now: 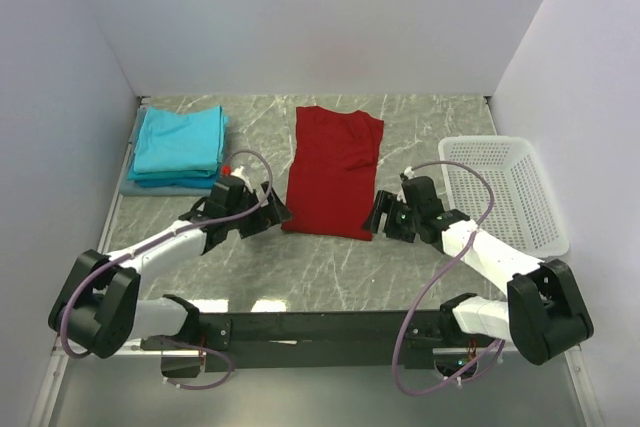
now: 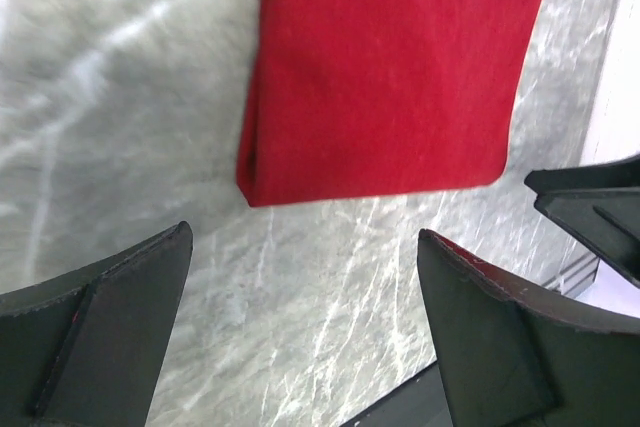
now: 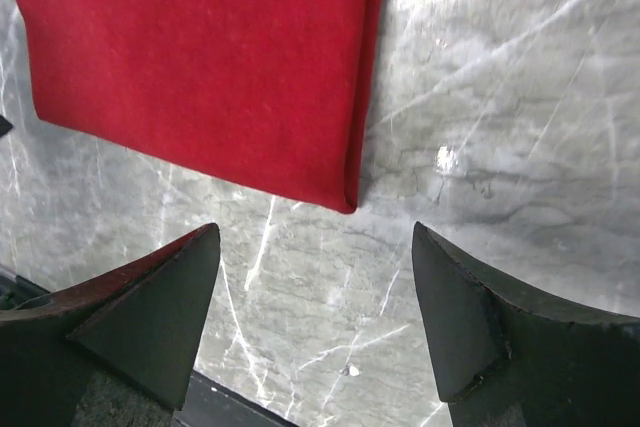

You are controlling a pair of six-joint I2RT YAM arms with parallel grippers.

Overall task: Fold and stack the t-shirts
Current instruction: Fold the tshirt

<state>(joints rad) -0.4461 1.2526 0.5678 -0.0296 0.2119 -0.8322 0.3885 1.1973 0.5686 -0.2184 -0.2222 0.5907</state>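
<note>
Left jaws and right jaws are gaping empty beside the near corners of the red t-shirt [image 1: 333, 172] on the table [image 1: 330, 267]; we are planning to pinch both evenly.

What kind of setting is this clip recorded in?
Probably a lab test cell: plain white walls box in a marble-pattern tabletop holding a red t-shirt, a folded teal t-shirt stack and a white lattice basket.
</note>
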